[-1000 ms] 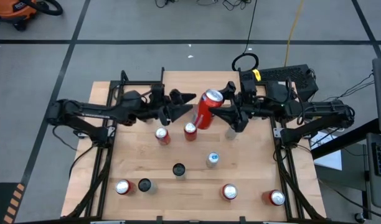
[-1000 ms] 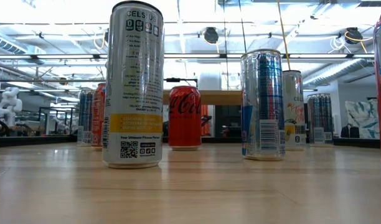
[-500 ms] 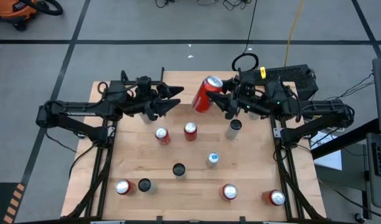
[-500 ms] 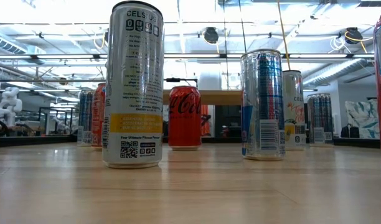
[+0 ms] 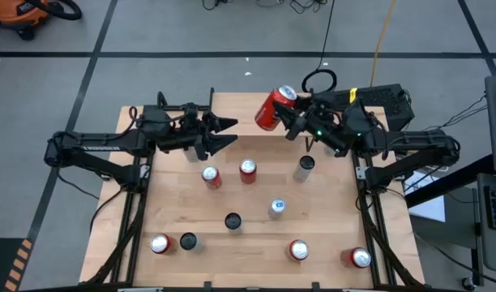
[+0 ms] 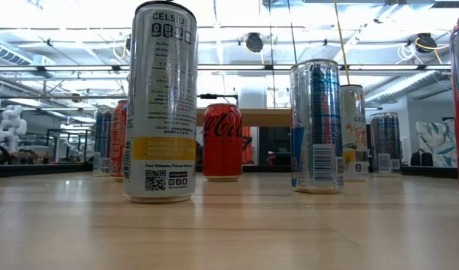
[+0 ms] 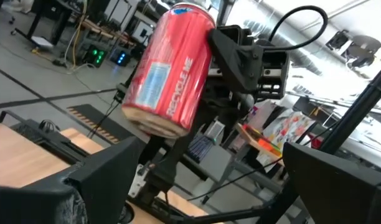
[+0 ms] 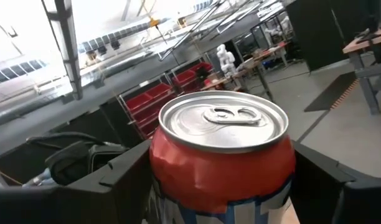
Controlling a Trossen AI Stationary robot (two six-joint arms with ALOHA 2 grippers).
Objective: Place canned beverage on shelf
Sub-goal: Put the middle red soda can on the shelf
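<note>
A red can (image 5: 274, 109) hangs tilted in the air over the table's far edge, in my right gripper (image 5: 287, 118), which is shut on it. It also shows in the left wrist view (image 7: 170, 68) and, top first, in the right wrist view (image 8: 223, 149). My left gripper (image 5: 230, 132) is open and empty to the can's left, fingers pointing at it. In the low view a light wooden shelf top (image 6: 271, 117) shows behind the standing cans. I cannot make the shelf out in the high view. My right gripper pinches the red can by its side wall, near the top end (image 7: 206, 43), between its two fingers (image 8: 125, 171). The fingers come from the table's right and lie across the can. The can is lifted clear and tilted, its top toward the far right.
Several cans stand upright on the wooden table (image 5: 329, 227): two red ones (image 5: 247, 170) and a slim one (image 5: 305, 166) just near of the grippers, others toward the near edge (image 5: 298, 250). In the low view a tall white can (image 6: 162, 105) stands closest.
My right gripper has carried the red can toward the table's far edge, still tilted. My left gripper has drawn back toward the table's left edge, away from the can, staying open.
</note>
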